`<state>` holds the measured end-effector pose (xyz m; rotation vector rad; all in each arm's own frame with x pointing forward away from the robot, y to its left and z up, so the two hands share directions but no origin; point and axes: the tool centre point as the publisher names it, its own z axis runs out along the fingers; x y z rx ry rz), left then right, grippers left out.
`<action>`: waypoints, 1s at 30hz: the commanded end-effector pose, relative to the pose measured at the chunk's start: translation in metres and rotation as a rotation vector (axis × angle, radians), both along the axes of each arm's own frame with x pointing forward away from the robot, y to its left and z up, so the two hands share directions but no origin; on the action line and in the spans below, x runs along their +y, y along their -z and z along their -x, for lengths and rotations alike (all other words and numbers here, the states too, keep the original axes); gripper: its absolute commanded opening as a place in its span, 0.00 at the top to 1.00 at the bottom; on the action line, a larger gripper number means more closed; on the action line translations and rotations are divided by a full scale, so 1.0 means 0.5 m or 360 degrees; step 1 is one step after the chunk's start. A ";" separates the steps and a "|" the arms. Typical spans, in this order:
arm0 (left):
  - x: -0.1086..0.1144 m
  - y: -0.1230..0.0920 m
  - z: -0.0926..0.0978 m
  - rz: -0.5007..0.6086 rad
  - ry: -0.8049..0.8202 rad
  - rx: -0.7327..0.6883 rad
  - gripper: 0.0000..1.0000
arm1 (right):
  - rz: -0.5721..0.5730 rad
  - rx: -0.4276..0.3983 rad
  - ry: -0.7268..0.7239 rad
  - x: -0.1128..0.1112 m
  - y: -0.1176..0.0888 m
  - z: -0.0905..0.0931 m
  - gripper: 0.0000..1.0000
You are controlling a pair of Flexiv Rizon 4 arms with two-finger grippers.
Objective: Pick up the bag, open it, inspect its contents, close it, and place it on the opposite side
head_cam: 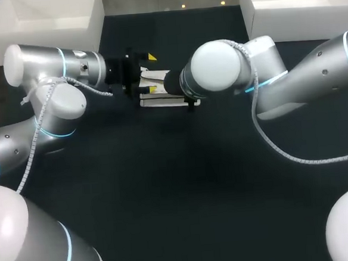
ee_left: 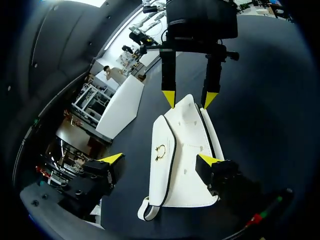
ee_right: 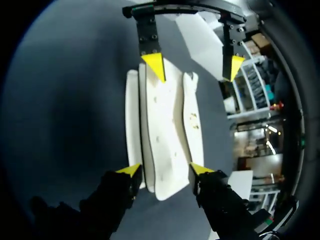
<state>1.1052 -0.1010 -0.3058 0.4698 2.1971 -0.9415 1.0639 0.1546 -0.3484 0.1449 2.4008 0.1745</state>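
The white bag (head_cam: 154, 89) lies at the far middle of the dark desk (head_cam: 184, 183), right between the two arms. It has a small gold clasp (ee_left: 160, 150) on its front.

The left arm (head_cam: 50, 73) comes in from one side. Its left tool (ee_left: 160, 159) is wide open. One yellow tip sits over the edge of the bag, and the other tip is well away from it, out over the bare desk.

The right arm (head_cam: 217, 68) comes in from the other side and hides part of the bag from above. Its right tool (ee_right: 165, 169) is at the other end of the bag. Its two yellow tips are moving apart, so it is letting go of the bag.

The two tools face each other, with the bag stretched out between them.
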 end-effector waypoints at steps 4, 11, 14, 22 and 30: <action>0.040 -0.042 0.034 -0.0129 -0.0063 0.0171 0.00 | -0.0007 0.0196 -0.0021 -0.015 -0.074 0.009 0.00; 0.074 -0.061 0.067 -0.0176 -0.0095 0.0356 0.00 | -0.0004 0.0403 -0.0012 -0.022 -0.106 0.000 0.00; 0.086 -0.062 0.081 -0.0196 -0.0074 0.0447 0.00 | 0.0005 0.0465 -0.0006 -0.025 -0.113 -0.003 0.00; 0.110 -0.054 0.106 -0.0213 -0.0030 0.0672 0.00 | -0.0020 0.0641 0.0016 -0.036 -0.124 -0.011 0.00; 0.113 -0.058 0.108 -0.0296 -0.0032 0.0683 0.00 | -0.0047 0.0720 0.0040 -0.045 -0.130 -0.018 0.00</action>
